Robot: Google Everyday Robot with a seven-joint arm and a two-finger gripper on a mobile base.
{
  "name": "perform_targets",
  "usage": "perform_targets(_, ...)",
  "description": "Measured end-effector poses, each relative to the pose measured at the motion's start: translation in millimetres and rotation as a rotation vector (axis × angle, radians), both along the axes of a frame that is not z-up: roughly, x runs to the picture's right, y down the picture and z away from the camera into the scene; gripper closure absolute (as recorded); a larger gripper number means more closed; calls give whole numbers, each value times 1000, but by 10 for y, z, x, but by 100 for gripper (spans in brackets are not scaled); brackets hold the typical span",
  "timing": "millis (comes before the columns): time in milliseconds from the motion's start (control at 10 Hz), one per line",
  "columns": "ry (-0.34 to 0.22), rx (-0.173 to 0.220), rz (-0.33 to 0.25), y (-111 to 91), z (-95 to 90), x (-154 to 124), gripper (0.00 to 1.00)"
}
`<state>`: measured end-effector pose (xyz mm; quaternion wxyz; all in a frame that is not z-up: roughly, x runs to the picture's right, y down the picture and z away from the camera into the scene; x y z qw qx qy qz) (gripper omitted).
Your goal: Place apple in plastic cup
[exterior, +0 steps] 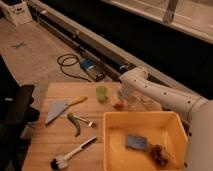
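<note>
Apple (118, 104) sits on the wooden bench (45, 145). It is small and reddish, and it is just to the right of the green cup (101, 93). The two are near each other but not touching. The cup stands up straight.

My hand (121, 96) is right over the apple, at the end of my white arm (160, 95). The arm comes in from the right and bends down. I cannot tell if my hand is open or closed, or if it has hold of the apple. It is so close that the two seem to meet.

A big yellow tub (107, 131) sits just in front of the apple. A blue sponge (136, 142) and a brown lump (159, 154) lie inside it. Left of the tub lie a bent green thing (74, 123) with a fork (88, 121) beside it, a grey scraper (56, 111) with a yellow handle, and a brush (72, 154) near the front edge. On the floor behind the bench are a black cable (69, 65) and a blue box (90, 66).
</note>
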<state>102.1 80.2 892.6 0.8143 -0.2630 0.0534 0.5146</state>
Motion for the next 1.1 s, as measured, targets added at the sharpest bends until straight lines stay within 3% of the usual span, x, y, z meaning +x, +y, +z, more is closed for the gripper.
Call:
perform_targets(400,-39,-25,10,125,184,-67,20)
perform_targets(500,-53,-21,6,118,188,-125,25)
perform_targets(1100,-82,-9,-8,97,148,-217,83)
